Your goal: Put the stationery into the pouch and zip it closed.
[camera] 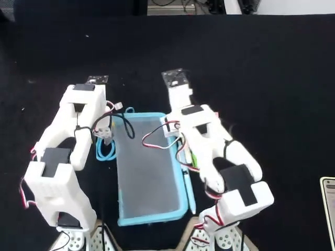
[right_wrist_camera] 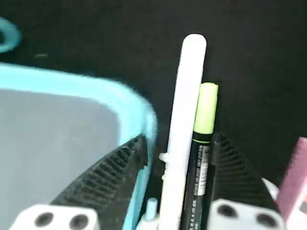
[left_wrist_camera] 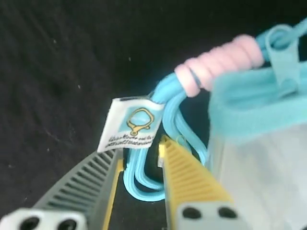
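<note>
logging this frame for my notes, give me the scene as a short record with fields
surface: black table cloth
pouch: blue with a mesh front, lying flat between the two arms
white pen: outside the pouch, beside its rim
green marker: alongside the white pen
cord loop: blue, strung with pink beads, at the pouch's corner
left claw: open, cord loop between its fingers
right claw: open, straddling white pen and green marker
</note>
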You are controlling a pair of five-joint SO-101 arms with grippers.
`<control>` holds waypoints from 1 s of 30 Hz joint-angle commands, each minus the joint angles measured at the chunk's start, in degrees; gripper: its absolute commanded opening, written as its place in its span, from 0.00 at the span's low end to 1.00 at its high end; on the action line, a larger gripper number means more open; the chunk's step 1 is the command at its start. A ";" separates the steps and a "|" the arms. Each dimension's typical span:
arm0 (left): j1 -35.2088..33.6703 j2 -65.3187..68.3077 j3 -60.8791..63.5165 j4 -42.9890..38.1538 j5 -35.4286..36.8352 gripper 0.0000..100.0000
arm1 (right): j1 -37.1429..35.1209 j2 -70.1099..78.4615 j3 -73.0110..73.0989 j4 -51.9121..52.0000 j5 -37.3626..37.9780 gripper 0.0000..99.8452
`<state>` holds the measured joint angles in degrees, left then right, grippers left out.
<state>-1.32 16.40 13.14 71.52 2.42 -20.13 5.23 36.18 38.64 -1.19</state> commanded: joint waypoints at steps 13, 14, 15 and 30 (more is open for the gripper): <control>-7.60 17.41 -26.68 7.65 -3.43 0.13 | 2.37 -16.40 6.02 0.18 0.70 0.24; -7.69 17.41 -28.00 9.49 -3.34 0.13 | 1.23 -17.36 7.08 0.35 0.79 0.24; -8.04 17.41 -29.23 10.81 -3.34 0.13 | -0.26 -18.68 8.22 0.35 0.97 0.24; -17.89 14.51 -25.36 11.69 -3.69 0.13 | -8.26 -24.66 24.48 -21.71 -5.89 0.24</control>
<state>-15.03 34.33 -14.81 85.41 -0.92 -28.40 -16.92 60.62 19.30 -4.18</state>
